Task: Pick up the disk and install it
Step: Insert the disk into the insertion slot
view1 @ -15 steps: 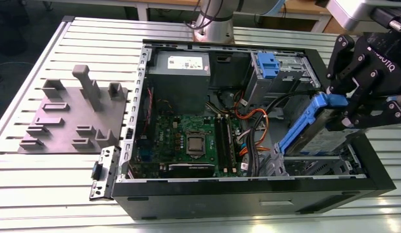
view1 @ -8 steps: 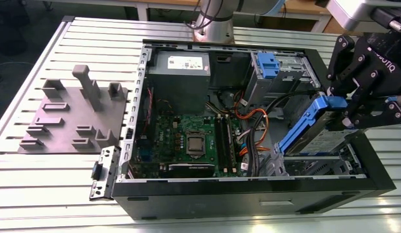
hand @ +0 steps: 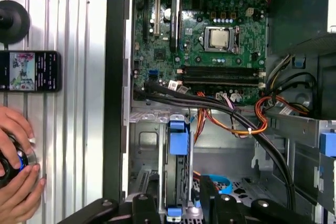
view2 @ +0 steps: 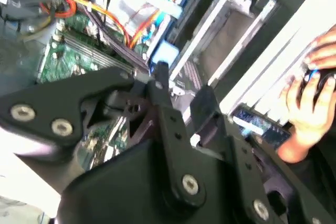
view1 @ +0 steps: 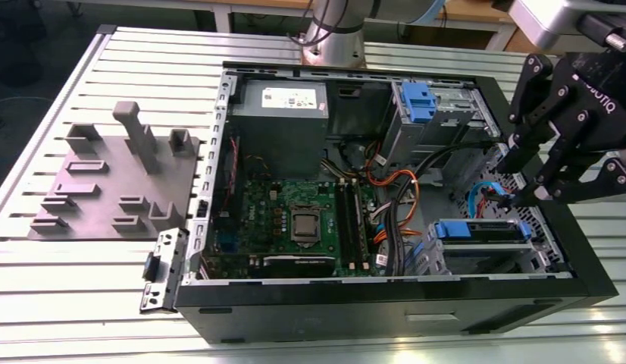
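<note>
disk [view1: 482, 231] seated in computer case [view1: 394, 292] lower bay | end effector [view1: 524, 199] near it above case, cannot tell if spread or pinching | install appears nearly done

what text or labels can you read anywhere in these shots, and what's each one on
No text here reads clearly enough to quote.
Print on the white sticker on the grey box: too small to read.
Screen of the phone: too small to read.
Markings on the motherboard: too small to read.
Lettering on the tool: cut off at the picture's edge.
</note>
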You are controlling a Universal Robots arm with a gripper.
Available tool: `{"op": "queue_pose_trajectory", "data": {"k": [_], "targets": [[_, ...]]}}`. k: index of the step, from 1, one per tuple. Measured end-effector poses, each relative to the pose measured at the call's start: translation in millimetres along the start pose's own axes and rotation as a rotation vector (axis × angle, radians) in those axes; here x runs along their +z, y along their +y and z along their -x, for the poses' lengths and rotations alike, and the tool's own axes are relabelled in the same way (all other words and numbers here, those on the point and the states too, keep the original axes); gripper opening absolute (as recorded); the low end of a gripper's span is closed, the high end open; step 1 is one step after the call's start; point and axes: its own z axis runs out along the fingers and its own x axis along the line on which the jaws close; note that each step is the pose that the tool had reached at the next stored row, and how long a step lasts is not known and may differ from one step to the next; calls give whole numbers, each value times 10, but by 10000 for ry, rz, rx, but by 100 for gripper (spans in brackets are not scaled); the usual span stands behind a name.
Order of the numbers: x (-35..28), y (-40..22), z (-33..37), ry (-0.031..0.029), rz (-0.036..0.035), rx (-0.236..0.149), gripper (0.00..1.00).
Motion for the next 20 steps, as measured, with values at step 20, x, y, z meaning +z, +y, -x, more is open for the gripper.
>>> {"op": "queue_pose_trajectory", "data": {"k": [20], "targets": [[349, 68, -7, -8, -4, -9, 11]]}}
